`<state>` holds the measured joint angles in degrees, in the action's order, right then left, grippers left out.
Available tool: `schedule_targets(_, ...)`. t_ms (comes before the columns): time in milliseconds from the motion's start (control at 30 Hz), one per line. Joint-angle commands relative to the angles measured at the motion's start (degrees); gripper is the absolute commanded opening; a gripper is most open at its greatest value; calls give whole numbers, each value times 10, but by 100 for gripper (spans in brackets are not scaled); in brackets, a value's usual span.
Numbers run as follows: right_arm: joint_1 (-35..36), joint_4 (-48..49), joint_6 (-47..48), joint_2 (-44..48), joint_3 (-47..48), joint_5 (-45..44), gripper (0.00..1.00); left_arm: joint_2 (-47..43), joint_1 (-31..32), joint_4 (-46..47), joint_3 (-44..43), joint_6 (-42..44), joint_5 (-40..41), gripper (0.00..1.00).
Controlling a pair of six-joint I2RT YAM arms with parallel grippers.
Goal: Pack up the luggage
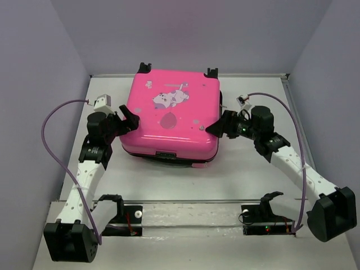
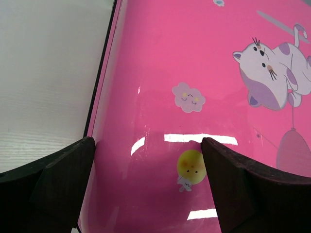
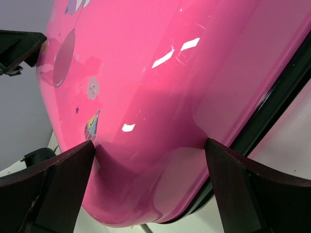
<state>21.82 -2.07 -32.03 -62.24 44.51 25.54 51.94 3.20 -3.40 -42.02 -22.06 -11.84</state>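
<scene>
Closed luggage between left gripper and right gripper, grey walls around table

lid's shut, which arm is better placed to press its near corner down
Right, probably: the open right claw straddles a near corner of the luggage, while the open left claw sits along its left edge.

luggage blocks centre, open table nearside

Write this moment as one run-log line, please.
luggage: lid down, on table | left gripper: open, at left edge | right gripper: open, at right corner
</scene>
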Motion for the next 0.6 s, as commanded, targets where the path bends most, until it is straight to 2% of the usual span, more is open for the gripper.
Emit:
schedule_targets(0,-26,43,26,-45,55,38,100,-1,82,67,33,-79,-114,99)
schedule_targets(33,-38,44,32,-72,70,81,100,-3,129,78,33,-86,-98,99)
schedule_targets(67,-51,47,36,-88,105,106,100,-7,154,81,34,-95,-65,99)
schedule_targets(133,-93,47,34,-127,137,146,98,-11,210,103,38,-125,-50,99)
schedule_targets(233,-132,45,36,-158,188,207,98,-18,263,133,45,-159,-31,99)
schedule_targets(333,-144,36,41,-176,224,227,100,-26,293,159,53,-177,-13,99)
schedule_targets(467,-150,-27,69,-183,257,182,100,-36,321,154,44,-182,7,99)
schedule_targets(567,-150,-79,93,-145,269,70,100,-68,322,99,8,-149,81,99)
